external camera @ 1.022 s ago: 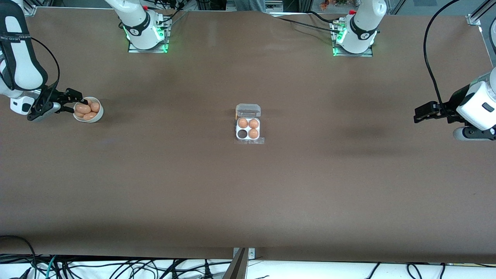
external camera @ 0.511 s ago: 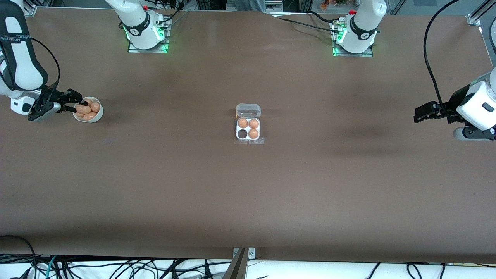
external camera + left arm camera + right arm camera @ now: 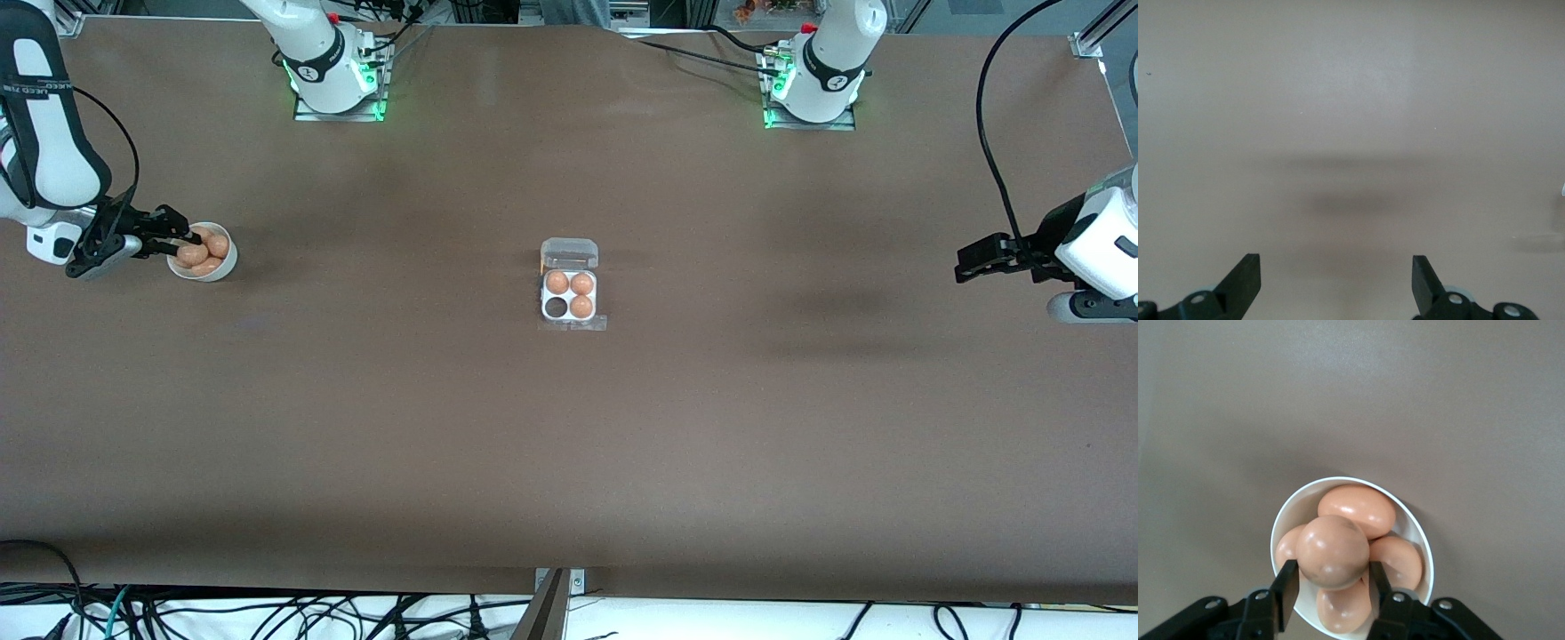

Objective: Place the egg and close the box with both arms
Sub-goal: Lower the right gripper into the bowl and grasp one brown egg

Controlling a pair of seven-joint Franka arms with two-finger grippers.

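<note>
The right gripper (image 3: 1331, 587) is clenched on the egg (image 3: 1332, 552), one black finger pressed to each side of it. It holds the egg just above the white bowl (image 3: 1413, 528), directly over the other eggs (image 3: 1358, 509) heaped inside. The right wrist view shows this grip plainly, along with four more eggs under and around the held one. In the front view the same right gripper (image 3: 182, 237) only appears as dark fingers reaching over the bowl (image 3: 222, 265) at the right arm's end of the table, and the grip itself cannot be made out there.

The box (image 3: 569, 302) sits well apart from that gripper, at the middle of the table, with its clear lid (image 3: 569, 253) standing open on the side toward the robot bases. Three cells hold eggs; the fourth cell (image 3: 556, 308), at the corner nearest the front camera on the right arm's side, is empty. Only the front view shows the box.

The left gripper (image 3: 973, 264) waits over bare table at the left arm's end, well away from the box. The left wrist view shows the left gripper (image 3: 1336, 280) with its fingers (image 3: 1245, 280) spread wide, holding nothing, brown tabletop (image 3: 1351, 100) beneath.
</note>
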